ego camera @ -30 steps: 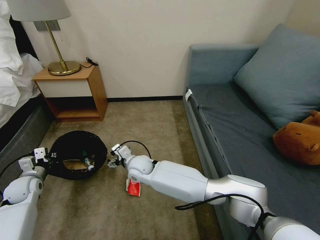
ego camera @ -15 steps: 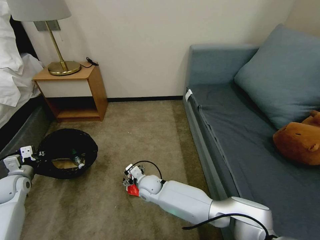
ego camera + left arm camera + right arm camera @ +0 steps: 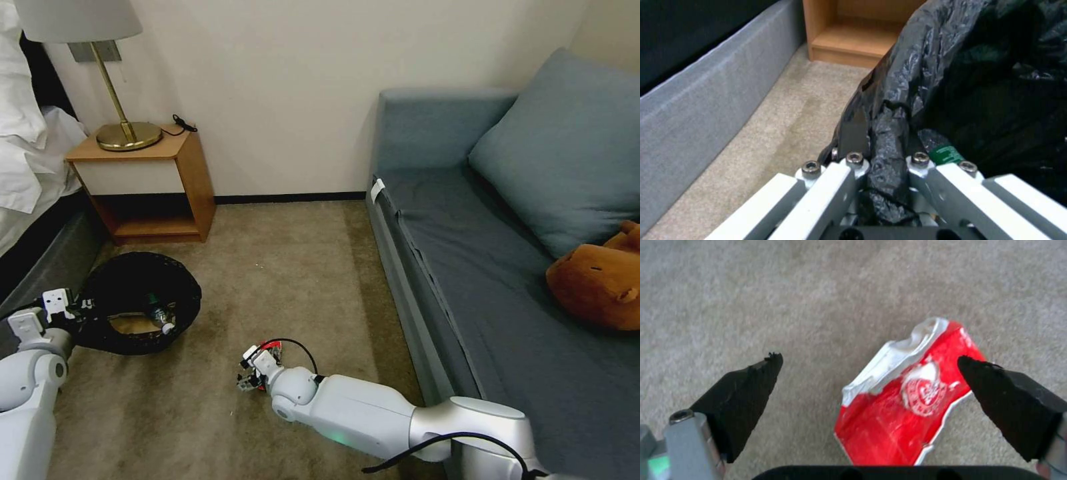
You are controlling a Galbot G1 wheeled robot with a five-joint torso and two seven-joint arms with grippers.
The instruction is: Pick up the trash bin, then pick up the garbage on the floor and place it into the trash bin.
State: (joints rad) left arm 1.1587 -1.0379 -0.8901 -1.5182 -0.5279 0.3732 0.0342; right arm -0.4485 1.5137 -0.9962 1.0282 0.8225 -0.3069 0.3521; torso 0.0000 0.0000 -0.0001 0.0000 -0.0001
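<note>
Fingers of the right gripper (image 3: 869, 361) spread wide over the red packet (image 3: 907, 396) on the carpet (image 3: 300, 267) (not touching); left gripper (image 3: 885, 160) pinches the bin (image 3: 137, 310) rim.

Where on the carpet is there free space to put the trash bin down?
Bare carpet lies between the nightstand and sofa. Crowded spots: beside the bed, where the left claw holds the trash bin, and where the right claw is over the red snack packet.
</note>
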